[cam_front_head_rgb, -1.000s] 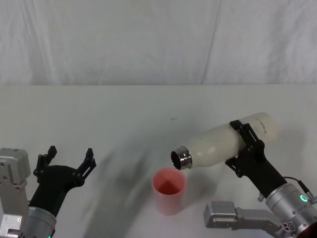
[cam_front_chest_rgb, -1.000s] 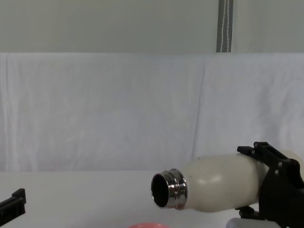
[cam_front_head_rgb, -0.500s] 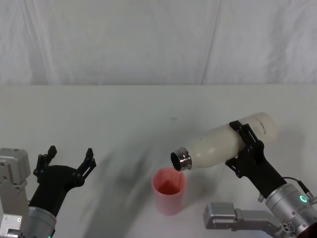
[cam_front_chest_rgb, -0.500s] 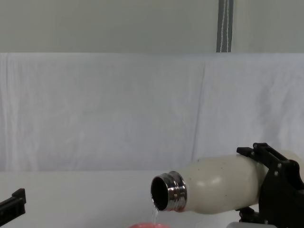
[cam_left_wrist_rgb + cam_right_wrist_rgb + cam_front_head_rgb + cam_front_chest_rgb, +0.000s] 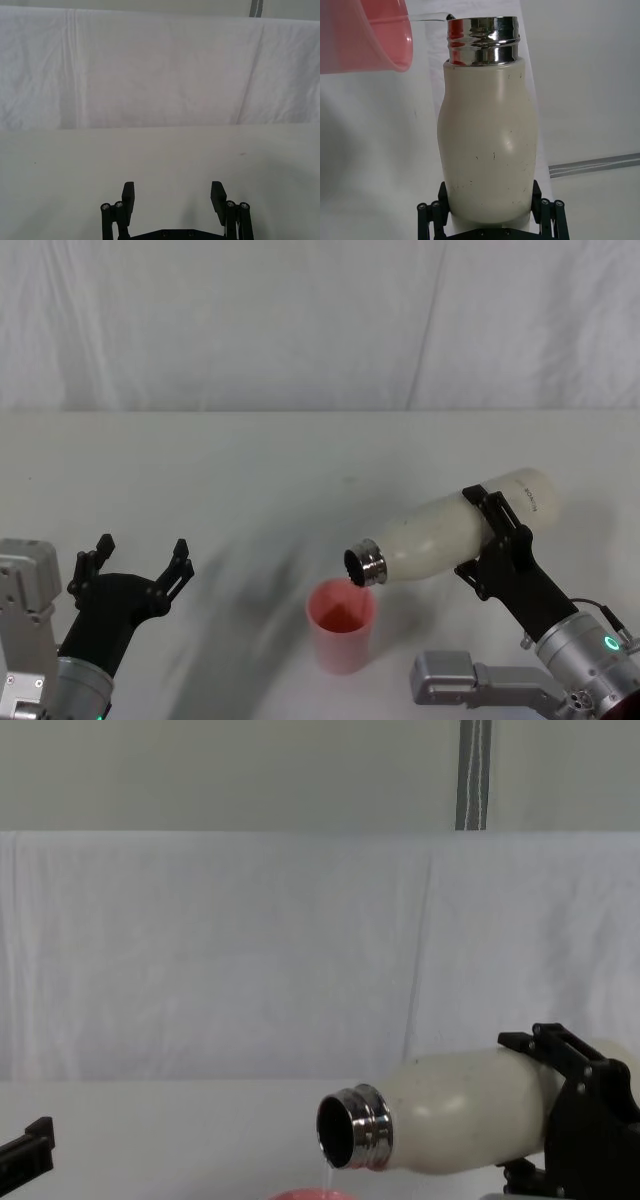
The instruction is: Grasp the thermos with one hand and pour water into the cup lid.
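A white table (image 5: 250, 470) is stretching across the head view, running back to a wrinkled white cloth backdrop (image 5: 300, 320) that is hanging behind its far edge. Only the cup lid (image 5: 341, 625) is standing directly on it, a small pink cup sitting upright near the front edge, slightly right of the middle, with bare white surface lying all around it. Soft grey shadows are falling across the tabletop just to the left of the cup lid and beyond it.
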Robot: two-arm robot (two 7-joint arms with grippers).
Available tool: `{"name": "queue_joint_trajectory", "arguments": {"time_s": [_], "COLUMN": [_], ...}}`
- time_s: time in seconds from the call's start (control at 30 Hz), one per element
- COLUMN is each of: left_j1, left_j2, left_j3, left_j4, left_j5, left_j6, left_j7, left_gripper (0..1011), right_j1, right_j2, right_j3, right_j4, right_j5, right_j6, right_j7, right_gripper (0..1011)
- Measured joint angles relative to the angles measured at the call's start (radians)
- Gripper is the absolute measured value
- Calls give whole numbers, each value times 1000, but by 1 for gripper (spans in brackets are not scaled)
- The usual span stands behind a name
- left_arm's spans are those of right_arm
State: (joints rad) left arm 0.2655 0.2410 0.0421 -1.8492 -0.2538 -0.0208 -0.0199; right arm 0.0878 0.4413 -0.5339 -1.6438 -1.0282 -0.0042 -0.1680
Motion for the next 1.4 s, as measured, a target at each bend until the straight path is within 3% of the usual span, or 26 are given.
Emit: {"name": "queue_joint_trajectory", "arguments": {"time_s": [1.4], "left_j1": [0], "left_j2": [0], "left_j3": [0], "left_j4": [0], "left_j5": [0], "left_j6": [0], "left_j7": [0], "left_gripper": [1001], "right_j1": [1], "right_j2": [1], "right_j3": [-5], "right_j4": [7], "right_j5": [-5], "right_j6": [3], "right_j7": [-4], "right_gripper": [950]}}
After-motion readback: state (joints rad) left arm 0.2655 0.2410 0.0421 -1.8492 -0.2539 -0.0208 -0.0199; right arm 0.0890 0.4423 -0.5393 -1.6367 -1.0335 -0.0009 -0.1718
